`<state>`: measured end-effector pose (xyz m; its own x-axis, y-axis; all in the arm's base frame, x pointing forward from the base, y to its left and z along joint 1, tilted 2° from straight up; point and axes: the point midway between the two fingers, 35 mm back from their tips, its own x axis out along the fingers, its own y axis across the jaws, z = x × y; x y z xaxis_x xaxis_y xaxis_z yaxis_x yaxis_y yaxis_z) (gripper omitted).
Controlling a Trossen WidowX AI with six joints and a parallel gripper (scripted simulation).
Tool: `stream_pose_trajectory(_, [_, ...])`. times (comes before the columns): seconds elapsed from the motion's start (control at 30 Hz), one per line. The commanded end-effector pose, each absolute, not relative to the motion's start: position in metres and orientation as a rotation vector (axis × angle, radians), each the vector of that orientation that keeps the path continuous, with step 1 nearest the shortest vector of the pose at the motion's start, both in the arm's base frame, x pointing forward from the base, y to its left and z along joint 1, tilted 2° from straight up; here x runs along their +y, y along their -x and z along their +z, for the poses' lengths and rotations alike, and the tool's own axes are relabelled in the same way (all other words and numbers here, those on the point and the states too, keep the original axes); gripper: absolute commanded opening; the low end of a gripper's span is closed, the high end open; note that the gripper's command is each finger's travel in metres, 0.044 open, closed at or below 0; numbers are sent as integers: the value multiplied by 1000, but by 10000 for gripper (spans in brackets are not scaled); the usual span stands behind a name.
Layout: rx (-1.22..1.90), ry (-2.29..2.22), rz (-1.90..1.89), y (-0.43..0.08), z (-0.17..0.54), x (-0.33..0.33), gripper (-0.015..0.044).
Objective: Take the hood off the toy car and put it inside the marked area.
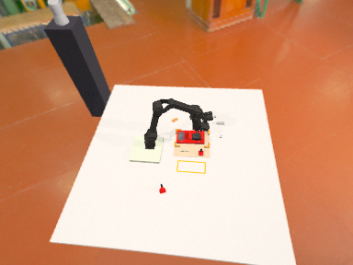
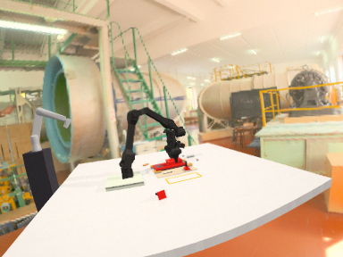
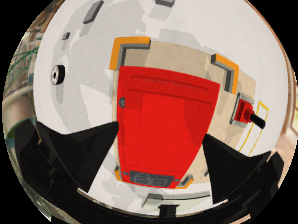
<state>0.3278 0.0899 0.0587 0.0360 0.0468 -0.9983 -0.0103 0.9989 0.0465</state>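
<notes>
- Hanging over the car (image 1: 182, 136) (image 2: 158, 166) (image 3: 206, 90), the gripper (image 1: 198, 134) (image 2: 177, 161) (image 3: 162, 132) pointed down with its fingers spread wide apart and nothing clamped in them.
- The hood (image 3: 167, 125) was on the car, its red panel showing between the two black fingers in the wrist view; whether either finger touched it, I could not tell.
- A tan board (image 1: 190, 153) (image 2: 166, 173) (image 3: 175, 55) carried the car, with orange brackets (image 3: 137, 42) around it at the corners.
- Also on the board, beside the car, was a small red block (image 1: 200, 153) (image 2: 187, 168) (image 3: 243, 111) with a black stem, inside a grey square frame (image 3: 234, 110).
- Beyond that side of the board, the yellow outline (image 1: 177, 167) (image 2: 167, 180) marked its area on the table (image 1: 239, 207) (image 2: 250, 192) (image 3: 85, 100); the hood was outside it.
- Well apart from the board, another red piece (image 1: 162, 190) (image 2: 161, 194) lay on the table.
- An orange bit (image 1: 175, 120) (image 2: 146, 164) lay beyond the board's other side, and the wrist view showed a small black-rimmed wheel (image 3: 60, 74) on the table.
</notes>
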Motion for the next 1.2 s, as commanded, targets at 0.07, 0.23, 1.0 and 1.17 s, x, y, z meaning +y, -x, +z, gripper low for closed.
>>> stream_pose_trajectory(0.07, [1536, -29, 44, -327, 58, 90, 414])
stream_pose_trajectory(0.23, [1536, -29, 44, -327, 58, 90, 322])
stream_pose_trajectory(1.0, [1536, -29, 43, -328, 67, 90, 0])
stream_pose_trajectory(1.17, [1536, -29, 43, -328, 70, 89, 0])
